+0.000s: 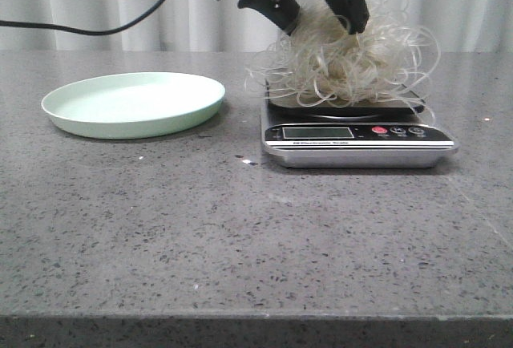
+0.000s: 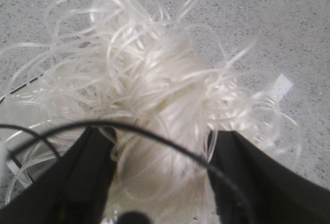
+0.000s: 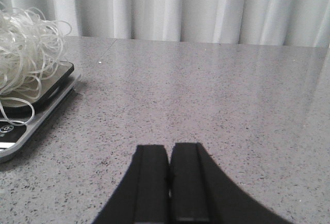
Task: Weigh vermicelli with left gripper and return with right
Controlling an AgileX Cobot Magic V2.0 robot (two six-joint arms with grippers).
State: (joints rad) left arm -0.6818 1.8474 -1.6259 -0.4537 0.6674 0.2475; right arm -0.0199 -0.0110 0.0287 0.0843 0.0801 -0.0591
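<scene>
The vermicelli (image 1: 353, 63), a fluffy tangle of whitish strands, sits on the platform of a black and silver kitchen scale (image 1: 361, 146). My left gripper (image 1: 325, 23) comes down from above, its two black fingers pressed against the top of the bundle on either side. In the left wrist view the vermicelli (image 2: 154, 90) fills the gap between the fingers of the left gripper (image 2: 157, 133). My right gripper (image 3: 170, 149) is shut and empty, low over the table to the right of the scale (image 3: 31, 115), with the vermicelli (image 3: 23, 43) in its view.
A pale green plate (image 1: 132, 103) lies empty on the grey speckled table, left of the scale. A black cable (image 1: 104, 27) hangs at the back left. White curtains close the back.
</scene>
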